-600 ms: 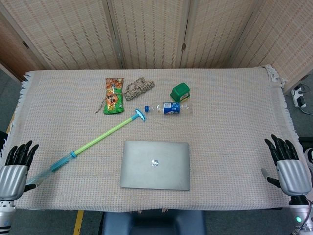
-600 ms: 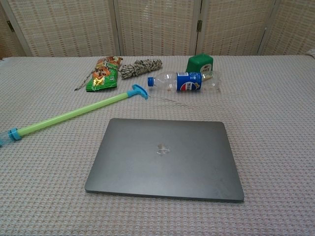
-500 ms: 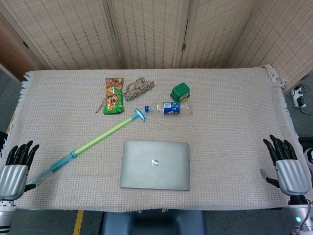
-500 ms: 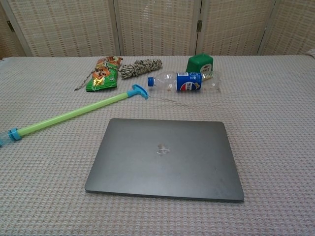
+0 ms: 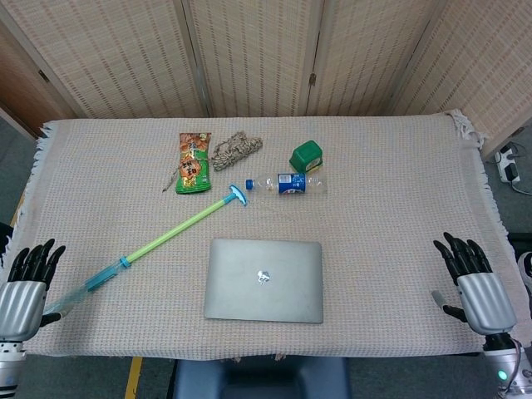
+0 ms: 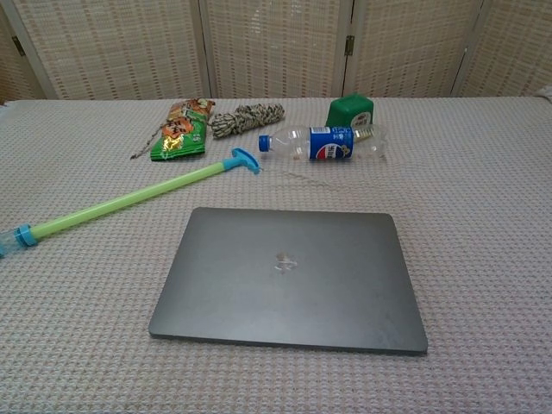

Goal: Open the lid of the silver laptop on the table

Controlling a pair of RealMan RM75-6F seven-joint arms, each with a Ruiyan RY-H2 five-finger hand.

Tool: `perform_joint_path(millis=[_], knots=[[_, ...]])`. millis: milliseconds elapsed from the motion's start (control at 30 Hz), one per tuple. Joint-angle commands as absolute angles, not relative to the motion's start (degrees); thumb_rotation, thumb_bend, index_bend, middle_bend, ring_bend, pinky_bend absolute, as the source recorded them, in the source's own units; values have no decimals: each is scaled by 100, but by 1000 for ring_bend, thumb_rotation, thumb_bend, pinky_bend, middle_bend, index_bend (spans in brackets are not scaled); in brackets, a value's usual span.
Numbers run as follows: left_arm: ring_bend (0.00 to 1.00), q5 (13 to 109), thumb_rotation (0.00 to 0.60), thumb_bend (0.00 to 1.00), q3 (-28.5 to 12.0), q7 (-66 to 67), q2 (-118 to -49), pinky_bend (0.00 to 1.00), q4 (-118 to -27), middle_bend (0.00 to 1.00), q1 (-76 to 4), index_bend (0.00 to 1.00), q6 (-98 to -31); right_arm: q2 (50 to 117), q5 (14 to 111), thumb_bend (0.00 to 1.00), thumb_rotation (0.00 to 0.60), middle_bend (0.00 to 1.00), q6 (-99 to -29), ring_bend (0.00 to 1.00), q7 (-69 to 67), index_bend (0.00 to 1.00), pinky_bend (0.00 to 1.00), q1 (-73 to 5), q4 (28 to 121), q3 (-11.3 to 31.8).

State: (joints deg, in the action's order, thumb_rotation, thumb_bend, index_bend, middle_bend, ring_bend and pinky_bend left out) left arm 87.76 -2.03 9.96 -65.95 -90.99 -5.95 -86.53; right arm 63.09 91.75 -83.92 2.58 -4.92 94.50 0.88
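1. One table (image 5: 399,166) is filling both views, and a beige woven cloth (image 5: 100,183) is covering it edge to edge.
2. One silver laptop (image 5: 263,280) is lying flat near the front edge, about midway across the table. Its lid is sitting fully closed, logo up. Its long axis is running left to right, parallel to the front edge, and one long edge is facing the robot. In the chest view the laptop (image 6: 288,277) is showing a slight skew, its near right corner reaching a little closer.
3. One long green tube with blue ends (image 5: 158,243) is lying on a diagonal, from the front left up to a blue cap just behind the laptop's far left corner, apart from it.
4. Two hands are showing, only in the head view. The left hand (image 5: 23,291) is hanging at the front left table edge, fingers straight and spread, holding nothing; the tube's near end is lying right beside it, and contact cannot be told.
5. The right hand (image 5: 470,283) is sitting at the front right, fingers fanned wide, empty, well apart from the laptop.
6. One plastic bottle (image 5: 287,184) with a blue label is lying on its side behind the laptop.
7. One green snack packet (image 5: 194,162) is lying at the far left.
8. One coil of rope (image 5: 233,150) is resting just beside the packet.
9. One green tub (image 5: 306,155) is standing just behind the bottle.
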Motion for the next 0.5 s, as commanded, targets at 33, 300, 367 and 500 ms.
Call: perform_joint_path(millis=[33, 300, 367, 500], knots=[[0, 8818, 600, 147, -181, 967, -6600, 0, -9085, 18, -582, 37, -8677, 6301, 9395, 317, 600, 0, -8267, 36, 162, 0, 0, -605, 9476, -8], [0, 8943, 600, 147, -145, 918, -6575, 0, -9091, 45, -570, 60, -8738, 6447, 10106, 317, 600, 0, -7532, 35, 389, 0, 0, -1233, 9606, -159], [0, 8980, 600, 147, -137, 915, -6571, 0, -9100, 51, -569, 67, -8756, 6519, 10269, 317, 600, 0, -7284, 35, 500, 0, 0, -1431, 9660, -185], [0, 9036, 600, 147, -110, 912, -6561, 0, -9105, 55, -555, 81, -8781, 6765, 10431, 317, 600, 0, -6765, 18, 726, 0, 0, -1823, 9763, -173]])
